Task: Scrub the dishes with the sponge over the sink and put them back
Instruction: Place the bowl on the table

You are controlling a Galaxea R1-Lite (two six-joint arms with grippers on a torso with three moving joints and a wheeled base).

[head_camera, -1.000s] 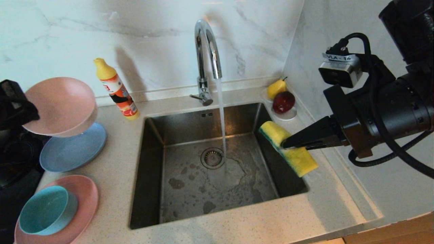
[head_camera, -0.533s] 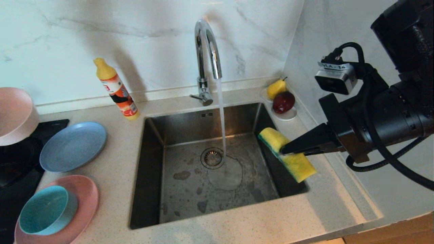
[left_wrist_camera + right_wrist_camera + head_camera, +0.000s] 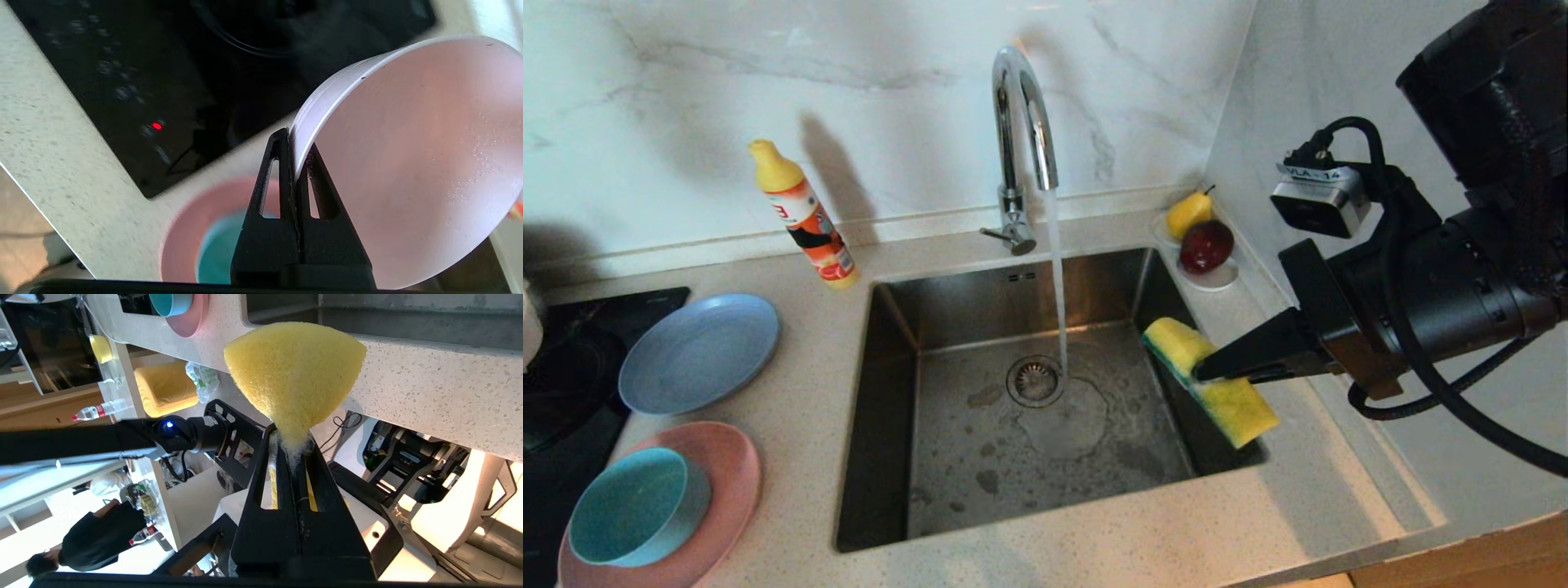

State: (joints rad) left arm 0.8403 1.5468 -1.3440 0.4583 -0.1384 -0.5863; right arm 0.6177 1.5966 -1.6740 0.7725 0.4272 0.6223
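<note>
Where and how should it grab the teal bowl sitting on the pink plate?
Pinch the teal bowl by its rim, one finger inside, one outside, coming from above. It sits upright and open on the pink plate, so the thin wall is the only graspable edge.

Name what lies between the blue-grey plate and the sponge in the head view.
The sink, with tap water streaming to its drain, separates the blue-grey plate from the sponge.
</note>
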